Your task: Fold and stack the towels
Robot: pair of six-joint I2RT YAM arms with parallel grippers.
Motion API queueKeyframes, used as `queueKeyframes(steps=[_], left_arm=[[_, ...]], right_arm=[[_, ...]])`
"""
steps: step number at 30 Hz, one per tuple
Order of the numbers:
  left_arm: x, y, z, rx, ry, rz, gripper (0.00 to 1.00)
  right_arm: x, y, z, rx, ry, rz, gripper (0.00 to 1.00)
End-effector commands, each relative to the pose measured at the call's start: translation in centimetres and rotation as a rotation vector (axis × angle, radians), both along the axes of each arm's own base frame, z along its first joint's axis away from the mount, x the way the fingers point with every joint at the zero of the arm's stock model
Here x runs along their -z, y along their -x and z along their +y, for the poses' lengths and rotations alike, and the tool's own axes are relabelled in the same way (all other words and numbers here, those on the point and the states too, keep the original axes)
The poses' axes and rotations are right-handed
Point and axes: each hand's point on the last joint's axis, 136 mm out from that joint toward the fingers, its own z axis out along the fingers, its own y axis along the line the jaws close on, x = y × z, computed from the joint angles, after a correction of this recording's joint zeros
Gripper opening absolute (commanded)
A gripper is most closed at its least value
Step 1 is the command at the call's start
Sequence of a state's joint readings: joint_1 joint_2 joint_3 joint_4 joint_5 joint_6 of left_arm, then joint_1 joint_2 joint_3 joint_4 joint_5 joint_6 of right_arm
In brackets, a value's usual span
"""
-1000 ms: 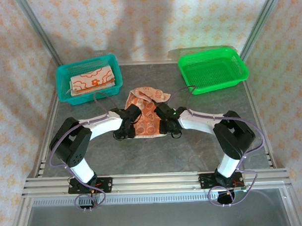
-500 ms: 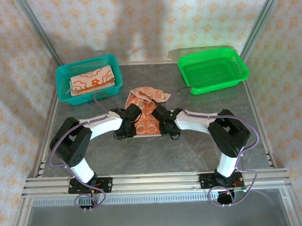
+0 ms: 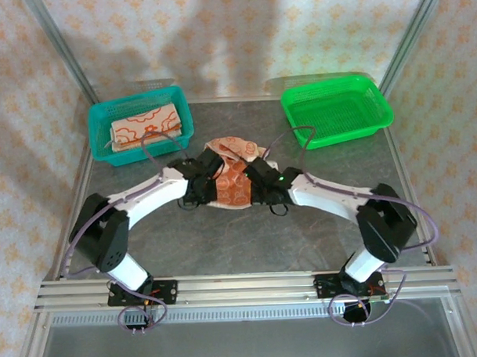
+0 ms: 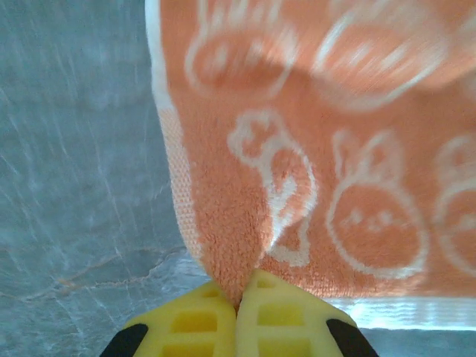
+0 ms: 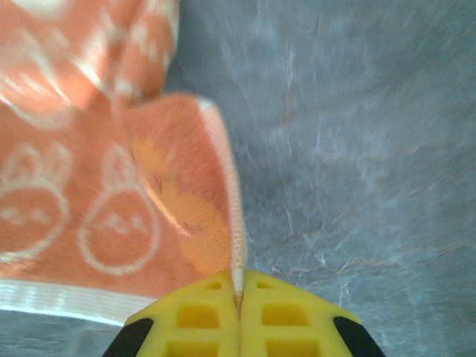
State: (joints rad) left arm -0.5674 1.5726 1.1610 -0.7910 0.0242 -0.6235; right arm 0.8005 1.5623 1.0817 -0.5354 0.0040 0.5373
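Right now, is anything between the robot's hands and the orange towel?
No, nothing visible is in the way. The left gripper and the right gripper each pinch the orange towel directly at its edge.

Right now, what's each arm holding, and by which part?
One orange towel, shared by both arms. The left fingers are shut on its near-left corner, and the right fingers on its near-right corner, at the white-bordered edge.

We are viewing the table (image 3: 248, 241).
A teal basket (image 3: 100, 128) is sitting back left, a green basket (image 3: 338, 112) back right.
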Motion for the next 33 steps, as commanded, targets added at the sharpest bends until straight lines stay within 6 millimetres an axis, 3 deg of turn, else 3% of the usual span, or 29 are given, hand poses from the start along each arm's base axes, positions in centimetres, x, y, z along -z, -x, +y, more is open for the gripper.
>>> queueKeyframes(steps=[1,11,17,23,26,33], left_arm=[[-7.7,-1.9,1.2,0.012,-0.024,-0.162,0.0],[-25.1,-7.6,0.6,0.065,0.021,-0.512,0.0],[-33.2,-9.7,0.3,0.066,0.068,-0.706,0.0],[-37.5,-8.8,-0.2,0.059,0.189,-0.802,0.0],[-38.6,-7.3,-0.3,0.055,0.236,-0.822,0.0],[-40.8,-2.3,0.1,0.037,0.268,-0.932,0.0]], right_arm=[[-7.6,-2.9,-1.9,0.085,-0.035,-0.205,0.0],[-26.7,-8.2,-5.0,0.194,-0.192,-0.655,0.0],[-34.6,-9.8,-6.0,0.225,-0.214,-0.843,0.0],[-39.7,-8.9,-6.2,0.195,-0.275,-0.934,0.0],[-40.9,-7.4,-6.3,0.163,-0.336,-0.943,0.0],[-41.7,-2.6,-6.9,0.119,-0.387,-0.947,0.0]])
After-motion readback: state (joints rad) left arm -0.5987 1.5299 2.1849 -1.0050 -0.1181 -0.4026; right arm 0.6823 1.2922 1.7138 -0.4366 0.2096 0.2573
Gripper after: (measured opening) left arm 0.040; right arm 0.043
